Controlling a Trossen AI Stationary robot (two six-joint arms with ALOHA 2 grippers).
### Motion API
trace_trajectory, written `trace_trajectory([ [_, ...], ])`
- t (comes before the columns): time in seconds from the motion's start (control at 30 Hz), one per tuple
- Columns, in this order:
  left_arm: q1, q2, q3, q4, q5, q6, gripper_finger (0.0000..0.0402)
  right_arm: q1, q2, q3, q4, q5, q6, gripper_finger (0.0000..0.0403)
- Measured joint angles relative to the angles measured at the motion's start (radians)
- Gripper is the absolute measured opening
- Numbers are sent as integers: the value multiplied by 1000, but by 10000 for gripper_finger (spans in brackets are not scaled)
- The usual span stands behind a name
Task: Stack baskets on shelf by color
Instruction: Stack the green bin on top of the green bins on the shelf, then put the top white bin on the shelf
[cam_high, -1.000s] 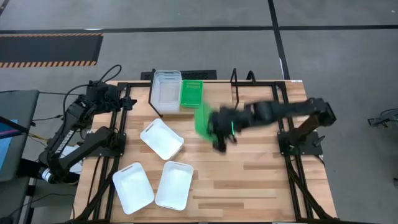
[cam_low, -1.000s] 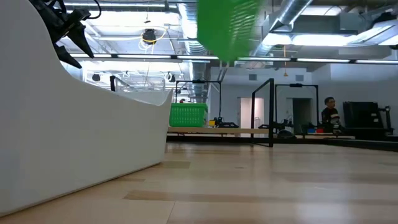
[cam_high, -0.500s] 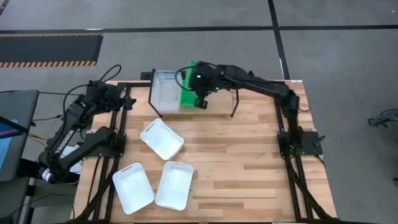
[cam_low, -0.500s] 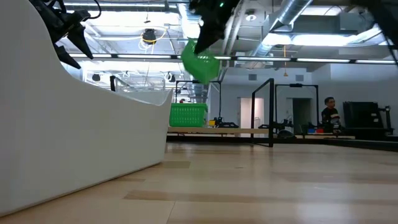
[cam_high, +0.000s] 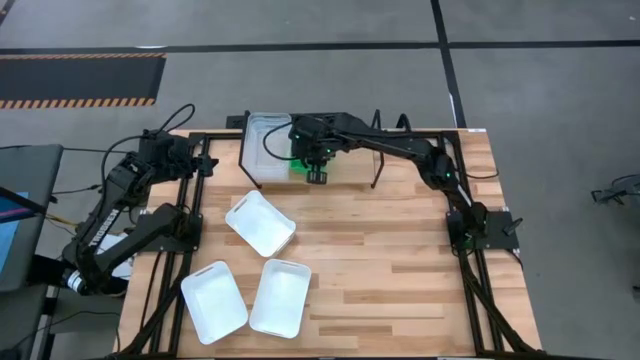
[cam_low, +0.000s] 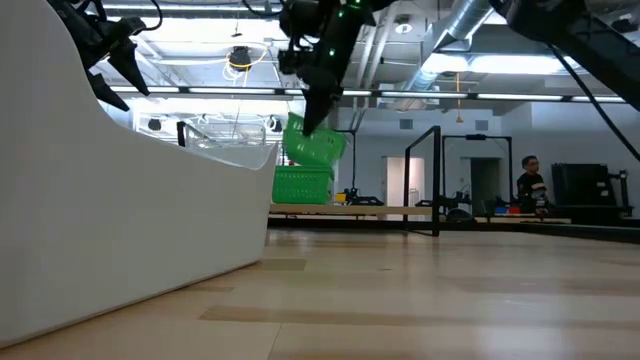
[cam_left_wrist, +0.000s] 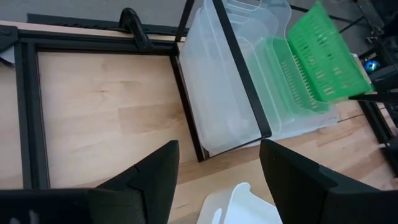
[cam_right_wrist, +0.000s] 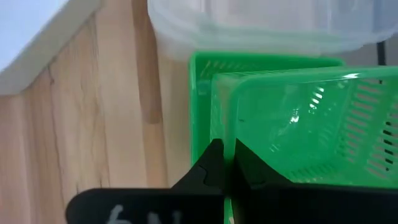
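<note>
Right pincer (cam_high: 316, 172) sits upper centre of the high view, closed on the rim of a tilted green basket (cam_low: 314, 141) — the wrist view shows both fingers pinching the lattice wall. The held basket hangs just above a second green basket (cam_low: 302, 185) already on the shelf (cam_high: 379, 150), not yet nested; in the low view it is canted, one end lower. Just left of the green pair on the shelf is the clear basket stack (cam_high: 268, 146). Three white baskets (cam_high: 261, 222) lie loose on the worktop (cam_high: 400, 270), lower left of the high view, the nearest right by the shelf's front edge.

Left pincer (cam_left_wrist: 219, 174) waits at the left edge of the worktop, fingers half open, holding nothing.

Step in hand, as I judge: placing a green basket onto the green stack. Next move calls for levelling the held basket, lining its corners with the one beneath, lowering until it seats, then letting go — a crooked drop could jam it on the rim.
</note>
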Motion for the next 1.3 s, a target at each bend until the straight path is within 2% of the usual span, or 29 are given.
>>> trace_trajectory([
  [0.17,0,0,0,0,0,0,212,0,-3,-1,5,-1,4,15],
  [0.7,0,0,0,0,0,0,212,-9,-4,-3,48,-2,3,61],
  [1.13,0,0,0,0,0,0,212,-11,-3,-3,47,-1,3,166],
  [1.3,0,0,0,0,0,0,212,-13,-10,-3,33,1,38,193],
])
